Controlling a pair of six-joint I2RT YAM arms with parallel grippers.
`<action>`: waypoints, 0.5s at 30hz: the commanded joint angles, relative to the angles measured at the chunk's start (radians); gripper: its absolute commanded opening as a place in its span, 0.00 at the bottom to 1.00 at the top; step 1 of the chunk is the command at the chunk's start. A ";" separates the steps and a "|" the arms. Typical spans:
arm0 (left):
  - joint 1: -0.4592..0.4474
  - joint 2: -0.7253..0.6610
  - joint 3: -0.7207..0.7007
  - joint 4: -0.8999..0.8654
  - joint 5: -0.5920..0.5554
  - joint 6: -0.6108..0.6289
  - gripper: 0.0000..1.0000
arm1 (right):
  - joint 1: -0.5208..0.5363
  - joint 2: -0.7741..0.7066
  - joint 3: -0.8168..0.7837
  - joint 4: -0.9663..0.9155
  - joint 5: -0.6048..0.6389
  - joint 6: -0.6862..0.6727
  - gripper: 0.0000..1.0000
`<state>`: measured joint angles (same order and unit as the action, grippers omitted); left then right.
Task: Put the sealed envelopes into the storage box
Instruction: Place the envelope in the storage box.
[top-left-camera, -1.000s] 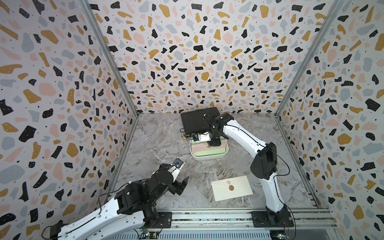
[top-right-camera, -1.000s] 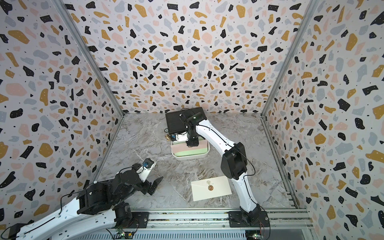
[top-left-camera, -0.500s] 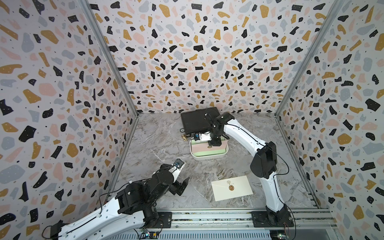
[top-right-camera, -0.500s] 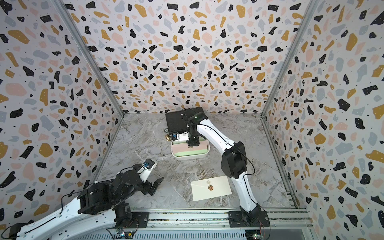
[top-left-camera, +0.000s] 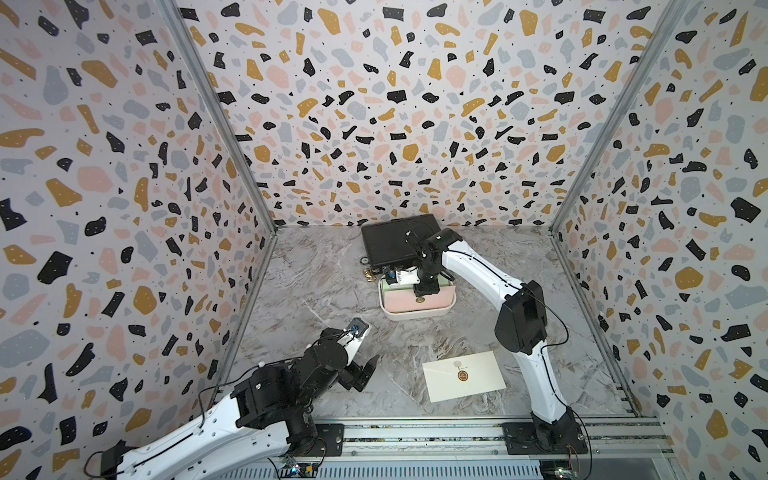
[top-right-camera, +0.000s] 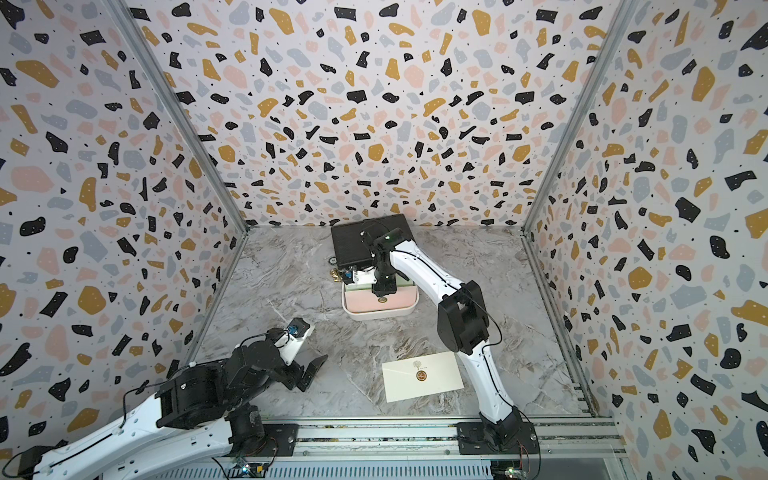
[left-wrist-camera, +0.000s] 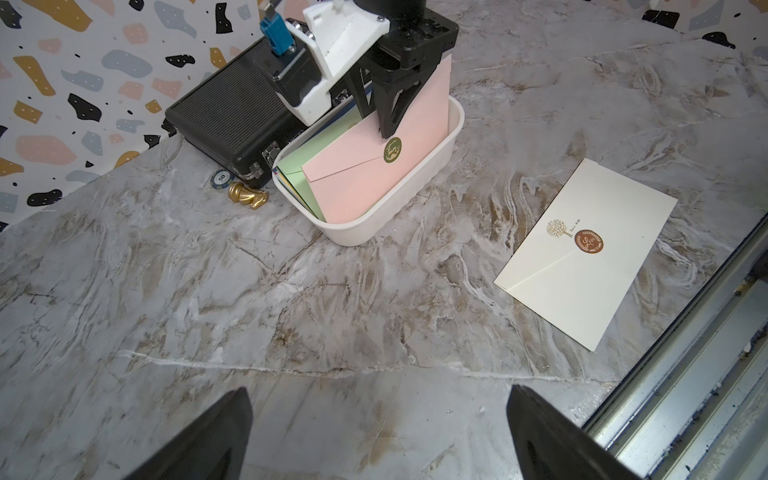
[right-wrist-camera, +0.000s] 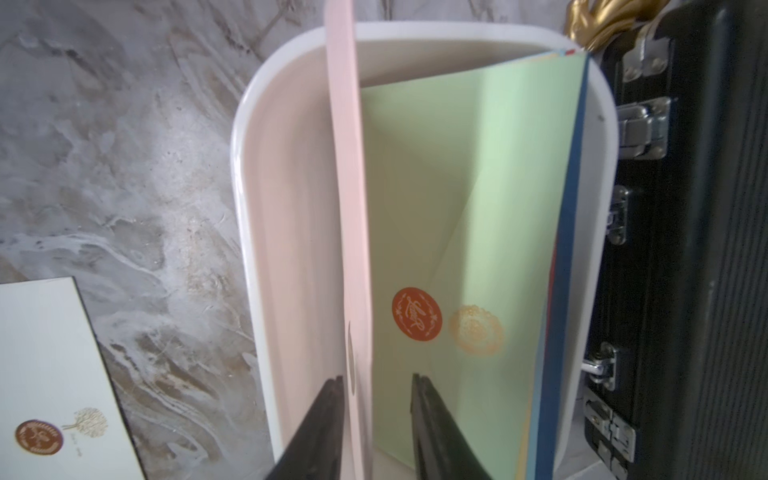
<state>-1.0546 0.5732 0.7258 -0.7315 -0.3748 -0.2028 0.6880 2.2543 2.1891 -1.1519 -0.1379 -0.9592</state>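
Right pincer (right-wrist-camera: 376, 380) has eased off since a second ago. Its jaws were pinched on the pink envelope (left-wrist-camera: 365, 174), and now they stand parted with the envelope's top edge loose between them. In the right wrist view a strip of green shows between the paper and one finger (right-wrist-camera: 419, 399), so nothing is squeezed. Arm position over the box looks pretty much unchanged in both top views.

The pink one is inside the white storage box (top-left-camera: 415, 316), standing on its long edge and tilted, with one corner poking up past the rim. It has a dark green round seal (left-wrist-camera: 392, 150) facing out. Behind it sits a light green envelope (right-wrist-camera: 457, 208) with an orange seal (right-wrist-camera: 417, 314), then a thin blue edge (right-wrist-camera: 569, 249) and a few more colours I can't sort out.

The box sits just below the middle of the frame in a top view, hard up against a black latched briefcase (top-left-camera: 390, 243) at the back wall. A gold chess knight (left-wrist-camera: 248, 196) and a poker chip (left-wrist-camera: 222, 177) lie beside the case.

One cream envelope (top-left-camera: 463, 376) is still out on the marble tabletop (top-left-camera: 316, 291) — lower centre, seal up, well apart from the box. The left pincer (left-wrist-camera: 378, 395) hovers lower left of centre, spread wide, holding nothing.
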 joint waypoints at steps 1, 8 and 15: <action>0.005 -0.006 -0.014 0.038 0.002 -0.001 0.99 | 0.000 -0.007 0.043 0.036 0.020 0.023 0.37; 0.005 -0.003 -0.015 0.035 -0.017 -0.012 0.99 | -0.001 -0.016 0.069 0.193 0.163 0.116 0.41; 0.011 0.062 -0.011 0.018 -0.081 -0.236 0.99 | -0.018 -0.328 -0.179 0.361 0.373 0.688 0.41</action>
<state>-1.0534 0.6067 0.7242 -0.7330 -0.4355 -0.3084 0.6846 2.1525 2.1059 -0.8738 0.1154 -0.5911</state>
